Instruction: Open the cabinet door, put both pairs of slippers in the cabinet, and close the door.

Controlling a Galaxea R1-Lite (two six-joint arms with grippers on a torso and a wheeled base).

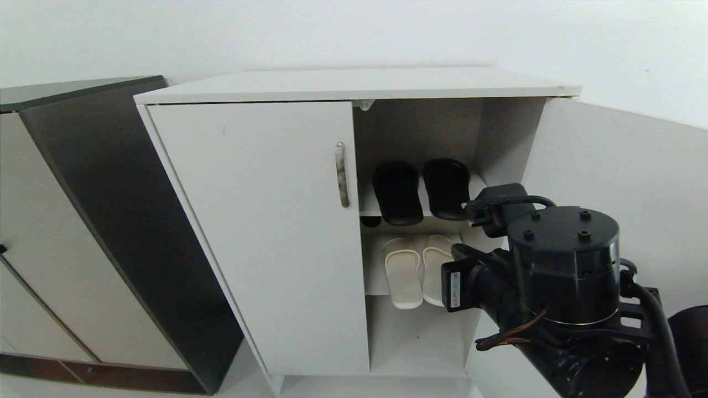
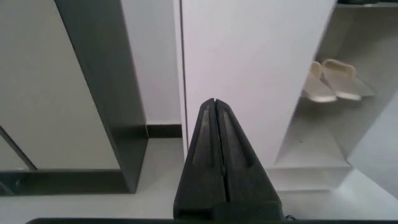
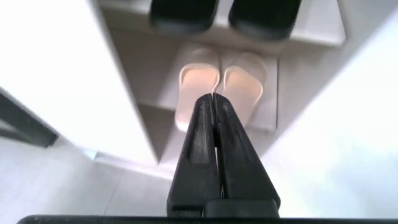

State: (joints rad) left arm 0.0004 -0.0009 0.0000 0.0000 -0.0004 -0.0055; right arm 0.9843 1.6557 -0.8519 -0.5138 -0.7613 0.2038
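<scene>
The white cabinet (image 1: 354,83) sits dead centre in the head view, backed up against a plain white wall (image 1: 332,33). Its left door (image 1: 260,221) is shut, with a metal handle (image 1: 342,174) standing upright along the inner edge. The right door (image 1: 608,166) is swung wide open out toward 3 o'clock.

Inside, the black slippers (image 1: 397,193) lie side by side on the top shelf (image 1: 437,224), toes in and heels poking a bit over the front edge. The white slippers (image 1: 402,271) are on the middle shelf (image 1: 375,271) right below, lined up the same way.

At 9 o'clock there's a dark cabinet (image 1: 110,193) with a pale front, parked just beside the white one. The floor (image 2: 155,162) is light and glossy-ish. A dark baseboard (image 2: 163,131) runs along the wall between the two cabinets.

The right arm (image 1: 558,265) is down at 4 o'clock, in front of the open side. The right gripper (image 3: 214,98) has its fingers pressed together on nothing, aimed at the white slippers but apart from them. The left gripper (image 2: 214,102) is also pressed together on nothing, and faces the lower part of the left door.
</scene>
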